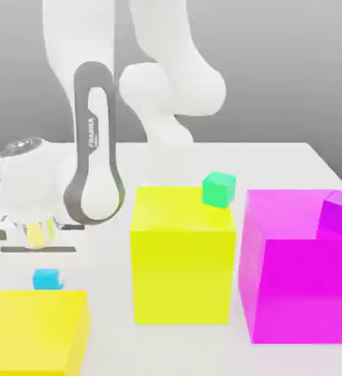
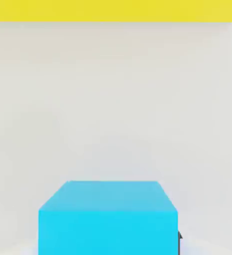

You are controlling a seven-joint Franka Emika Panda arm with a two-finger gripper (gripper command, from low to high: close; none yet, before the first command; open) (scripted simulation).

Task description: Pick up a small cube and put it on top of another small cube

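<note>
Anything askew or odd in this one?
Yes: the green cube sits turned, overhanging the edge of the middle yellow block, and the purple cube looks skewed on the magenta block. Nothing looks damaged.

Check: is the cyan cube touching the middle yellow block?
Apart: the exterior view shows a wide stretch of table between the cyan cube and the middle yellow block.

"FRANKA" reads sideways on the white arm (image 1: 95,158), above the pincer (image 1: 48,276) and toward the exterior view's right.
</note>
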